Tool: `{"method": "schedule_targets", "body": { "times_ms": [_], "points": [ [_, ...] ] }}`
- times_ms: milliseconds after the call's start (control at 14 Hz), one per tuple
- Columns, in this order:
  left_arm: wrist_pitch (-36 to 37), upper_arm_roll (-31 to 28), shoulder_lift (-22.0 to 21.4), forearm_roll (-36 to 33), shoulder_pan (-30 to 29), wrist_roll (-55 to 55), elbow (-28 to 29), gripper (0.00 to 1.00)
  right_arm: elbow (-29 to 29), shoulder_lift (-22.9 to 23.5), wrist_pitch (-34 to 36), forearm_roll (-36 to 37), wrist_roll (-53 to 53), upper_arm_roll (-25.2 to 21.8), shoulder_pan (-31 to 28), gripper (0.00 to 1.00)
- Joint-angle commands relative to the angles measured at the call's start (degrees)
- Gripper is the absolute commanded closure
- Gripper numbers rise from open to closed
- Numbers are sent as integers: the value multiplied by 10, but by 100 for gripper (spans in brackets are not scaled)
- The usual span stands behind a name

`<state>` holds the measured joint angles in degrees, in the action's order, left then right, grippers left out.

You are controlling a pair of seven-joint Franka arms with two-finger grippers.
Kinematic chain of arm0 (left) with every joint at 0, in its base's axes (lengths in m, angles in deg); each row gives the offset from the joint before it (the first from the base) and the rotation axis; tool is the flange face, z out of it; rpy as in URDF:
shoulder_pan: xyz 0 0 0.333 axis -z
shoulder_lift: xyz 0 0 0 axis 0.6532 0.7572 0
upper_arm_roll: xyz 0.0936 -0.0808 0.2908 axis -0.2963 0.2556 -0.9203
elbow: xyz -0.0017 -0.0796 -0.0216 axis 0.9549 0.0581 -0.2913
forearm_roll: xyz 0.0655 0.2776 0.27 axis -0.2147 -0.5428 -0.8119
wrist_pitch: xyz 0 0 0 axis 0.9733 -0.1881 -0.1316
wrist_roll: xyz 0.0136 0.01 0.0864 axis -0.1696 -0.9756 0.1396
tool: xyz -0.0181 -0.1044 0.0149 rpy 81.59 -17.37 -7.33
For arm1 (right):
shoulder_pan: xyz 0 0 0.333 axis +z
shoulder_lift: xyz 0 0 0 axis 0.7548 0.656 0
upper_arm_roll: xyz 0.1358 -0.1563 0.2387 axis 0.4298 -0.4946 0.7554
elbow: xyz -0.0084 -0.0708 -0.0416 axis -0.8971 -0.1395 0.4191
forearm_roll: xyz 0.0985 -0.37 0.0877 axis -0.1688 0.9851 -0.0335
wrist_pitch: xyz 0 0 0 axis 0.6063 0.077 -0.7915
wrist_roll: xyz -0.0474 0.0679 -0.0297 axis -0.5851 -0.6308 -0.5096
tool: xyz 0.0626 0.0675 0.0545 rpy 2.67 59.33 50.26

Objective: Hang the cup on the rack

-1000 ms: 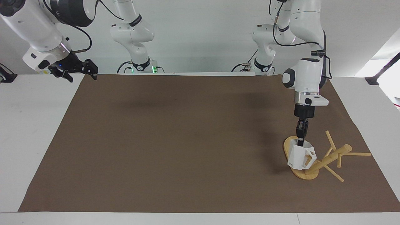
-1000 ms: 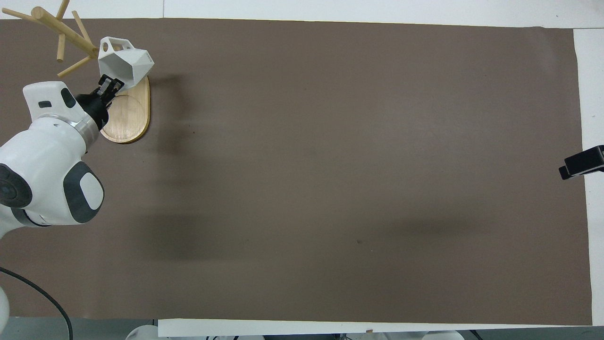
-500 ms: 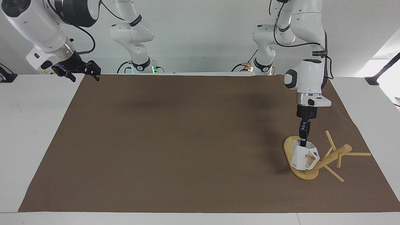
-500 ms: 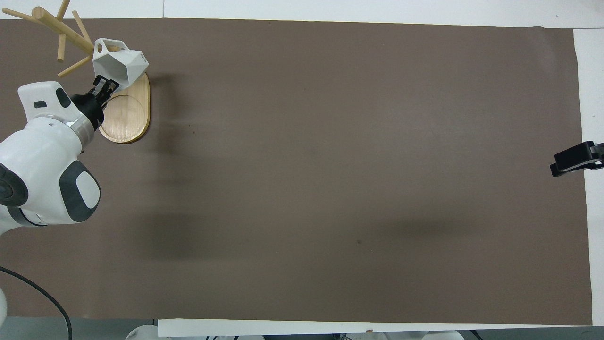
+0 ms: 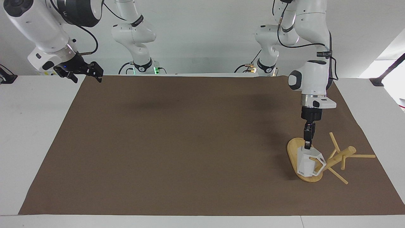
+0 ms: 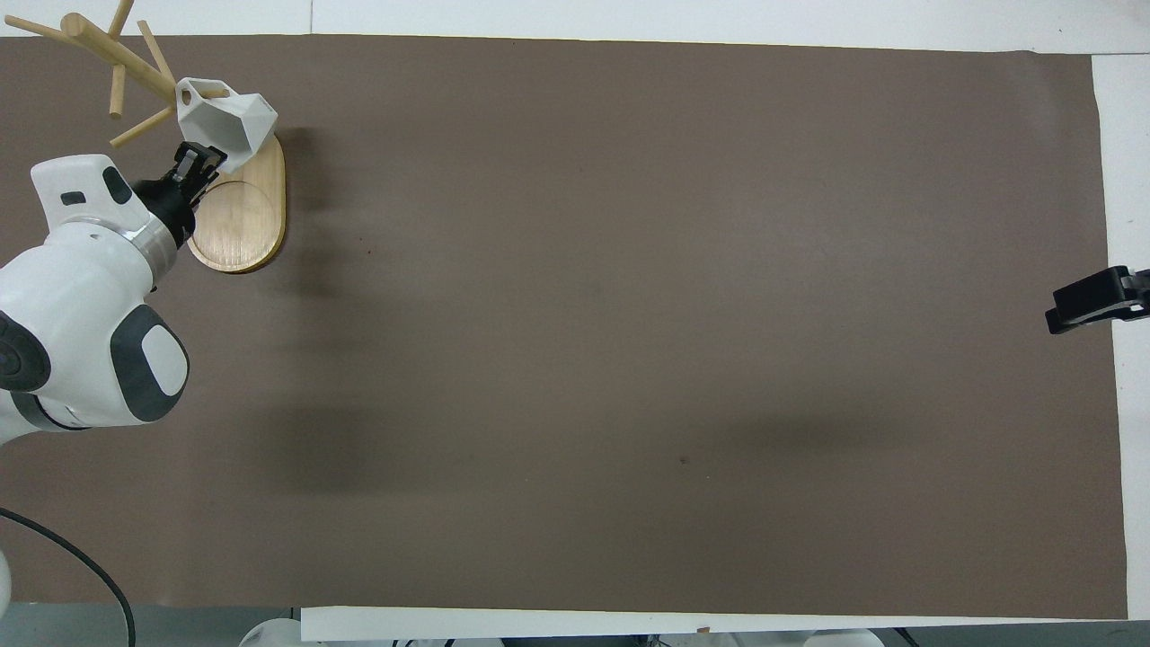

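Note:
The white faceted cup [image 5: 305, 164] [image 6: 226, 121] hangs by its angular handle on a low peg of the bamboo rack [image 5: 338, 158] [image 6: 117, 58], its body just over the rack's oval base [image 5: 292, 150] [image 6: 238, 225]. My left gripper [image 5: 307, 145] [image 6: 199, 162] slants down at the cup's upper rim, open, its tips at the rim's edge and no longer gripping it. My right gripper [image 5: 83, 73] [image 6: 1092, 305] waits open and holding nothing over the mat's edge at the right arm's end of the table.
A large brown mat [image 5: 190, 142] covers the table, with white tabletop around it. Several bare pegs [image 5: 364, 155] stick out of the rack's post toward the left arm's end of the table.
The left gripper carried the cup's handle onto the peg, then opened. The cup dropped slightly and now hangs from the peg. The right gripper drifted a little toward the mat.

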<state>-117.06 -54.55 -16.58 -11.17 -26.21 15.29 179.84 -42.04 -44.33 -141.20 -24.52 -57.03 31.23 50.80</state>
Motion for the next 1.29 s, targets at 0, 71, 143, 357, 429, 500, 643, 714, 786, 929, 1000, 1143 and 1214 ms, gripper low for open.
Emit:
{"method": "schedule_targets", "body": {
  "times_ms": [0,71,143,357,429,500,643,714,786,929,1000,1143,1214],
  "points": [
    [123,0,-42,4,-7,-3,-17,5,-10,-10,-14,1,-31,5,-4,0],
    [185,0,-68,4,-9,-1,-25,1,-10,-10,-20,1,-70,9,-4,0],
    [257,-1,-88,4,-9,0,-37,1,-11,-10,-27,1,-96,10,-3,0],
    [511,-2,-104,-3,-31,40,-142,1,-13,-10,-36,0,-84,11,-1,0],
    [589,-2,-99,-3,-41,82,-182,1,-12,-10,-35,1,-78,18,-1,0],
    [647,-2,-96,-4,-47,128,-216,1,-11,-9,-35,1,-67,23,-5,0],
    [730,-3,-96,-15,-64,187,-260,1,-11,-8,-32,0,-65,41,-19,0],
    [771,-2,-96,-47,-64,228,-284,1,-11,-7,-30,1,-65,53,-27,0],
    [810,-2,-94,-73,-64,278,-309,1,-11,-6,-30,1,-65,67,-40,0],
    [870,-3,-73,-82,-65,399,-359,1,-11,-5,-30,1,-65,79,-50,0],
    [883,-4,-67,-84,-68,469,-370,1,-11,-6,-30,1,-65,78,-50,0],
    [884,-4,-58,-82,-74,500,-384,1,-13,-5,-34,-1,-65,75,-51,0],
    [887,-4,-44,-78,-70,499,-398,1,-15,-6,-28,-1,-64,76,-51,0]
  ]
}}
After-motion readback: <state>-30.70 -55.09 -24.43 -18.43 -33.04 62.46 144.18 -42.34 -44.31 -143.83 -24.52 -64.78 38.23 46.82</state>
